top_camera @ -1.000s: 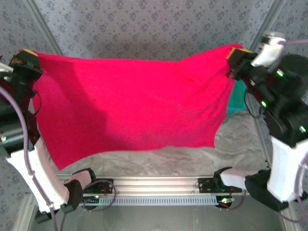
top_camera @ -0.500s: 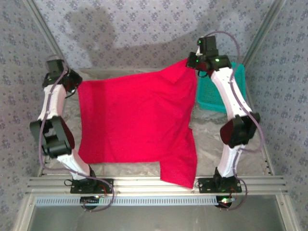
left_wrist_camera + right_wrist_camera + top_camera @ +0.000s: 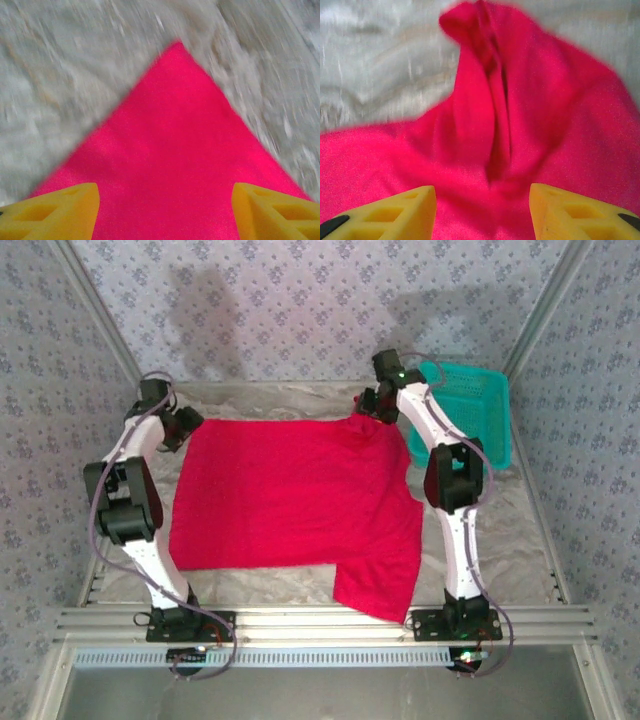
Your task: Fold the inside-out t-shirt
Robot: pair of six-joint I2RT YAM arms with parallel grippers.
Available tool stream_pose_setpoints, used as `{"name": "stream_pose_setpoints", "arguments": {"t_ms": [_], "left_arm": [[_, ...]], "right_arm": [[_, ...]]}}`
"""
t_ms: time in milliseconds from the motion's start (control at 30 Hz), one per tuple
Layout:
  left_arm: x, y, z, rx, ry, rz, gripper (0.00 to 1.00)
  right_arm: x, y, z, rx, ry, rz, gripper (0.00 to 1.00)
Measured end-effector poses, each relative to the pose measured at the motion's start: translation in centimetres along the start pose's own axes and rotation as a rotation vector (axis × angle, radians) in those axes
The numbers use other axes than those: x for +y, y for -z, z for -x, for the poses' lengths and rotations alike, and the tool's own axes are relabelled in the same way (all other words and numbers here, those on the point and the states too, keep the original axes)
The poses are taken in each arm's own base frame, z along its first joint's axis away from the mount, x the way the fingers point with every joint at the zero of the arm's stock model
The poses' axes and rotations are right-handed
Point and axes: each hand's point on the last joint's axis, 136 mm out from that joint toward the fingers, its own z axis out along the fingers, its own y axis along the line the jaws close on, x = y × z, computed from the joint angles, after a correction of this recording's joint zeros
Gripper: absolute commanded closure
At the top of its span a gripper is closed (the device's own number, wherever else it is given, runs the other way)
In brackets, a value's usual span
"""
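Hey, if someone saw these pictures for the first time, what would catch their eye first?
The bright red cloth t-shirt lies spread nearly flat across the middle of the pale table. The left gripper and right gripper hover at its far corners, jaws apart. A teal plastic mesh basket sits at the far right.

Top view: light even and diffuse, moderately bright. Two soft grey shadows fell on the back wall point(image 3: 300, 310), one upper left and one upper right. Left wrist view: table surface point(image 3: 60, 75) was streaked with blur and the edge of the t-shirt point(image 3: 175, 150) smeared. Right wrist view: soft throughout, with dark shadow in the t-shirt's central crease. Red oversaturated, weave lost.
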Motion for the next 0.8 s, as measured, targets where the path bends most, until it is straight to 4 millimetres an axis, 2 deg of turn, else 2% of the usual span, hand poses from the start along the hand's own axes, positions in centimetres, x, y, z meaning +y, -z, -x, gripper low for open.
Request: {"name": "stream_pose_setpoints", "arguments": {"t_ms": [100, 167, 233, 300, 367, 433, 500, 600, 700, 800], "left_arm": [[-1.3, 1.3, -4.9, 0.047, -0.015, -0.083, 0.29], [-1.3, 0.9, -8.4, 0.105, -0.021, -0.118, 0.29], [0.3, -0.4, -11.2, 0.173, -0.014, -0.094, 0.29], [2.3, -1.5, -12.4, 0.213, 0.003, -0.044, 0.29], [3.8, -2.0, -12.2, 0.220, 0.018, -0.004, 0.28], [5.2, -2.0, -11.2, 0.198, 0.034, 0.028, 0.28], [6.7, -1.9, -9.9, 0.170, 0.064, 0.053, 0.28], [9.0, -1.9, -9.0, 0.153, 0.113, 0.079, 0.28], [8.9, -1.6, -8.8, 0.142, 0.116, 0.060, 0.28], [8.8, -1.7, -9.0, 0.148, 0.107, 0.054, 0.28]], "right_arm": [[1.8, 2.6, -3.4, 0.002, 0.049, 0.045, 0.53], [2.8, 3.4, -5.5, 0.000, 0.082, 0.073, 0.55], [3.4, 3.1, -7.4, 0.015, 0.107, 0.090, 0.56], [3.4, 2.0, -8.2, 0.032, 0.112, 0.090, 0.56], [2.8, 0.6, -8.1, 0.036, 0.101, 0.078, 0.56], [1.9, -0.8, -7.6, 0.034, 0.078, 0.055, 0.56], [1.2, -2.0, -6.5, 0.018, 0.051, 0.034, 0.54], [0.8, -3.5, -4.2, -0.011, 0.013, 0.024, 0.54], [1.0, -4.9, -2.0, -0.042, -0.030, 0.030, 0.53], [1.0, -6.2, -0.8, -0.056, -0.063, 0.032, 0.53]]}}
